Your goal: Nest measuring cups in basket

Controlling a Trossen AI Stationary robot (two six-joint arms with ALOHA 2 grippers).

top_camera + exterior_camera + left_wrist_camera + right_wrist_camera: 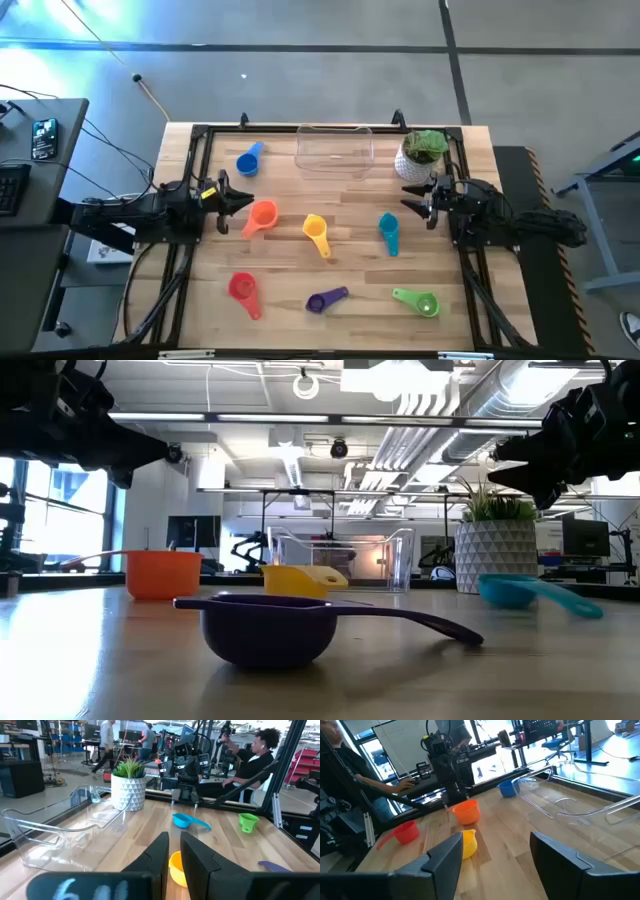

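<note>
From above, the seven measuring cups lie scattered on the wooden surface [350, 215], none yet in the clear basket [334, 147] at the far edge beside the plant pot [420, 155]. The left end effector [243, 203] hovers at the left rim with its fingers drawn narrow and holding nothing; the orange cup [260, 216] sits just beside its tips, handle trailing toward the near edge, and the blue cup [247, 161] lies a little farther off toward the basket. The right end effector [412, 199] hangs at the right rim, fingers spread wide and empty, with the teal cup [388, 232] nearest it, its long axis running front to back. The low view shows both arms raised clear of the surface, the purple cup [268, 628] closest to the camera. The left wrist view looks past narrow fingers [155, 855] to the yellow cup [175, 867]. The right wrist view shows wide-set fingers [445, 857]. Judging by nearness, the left arm seems best placed for the orange cup.
</note>
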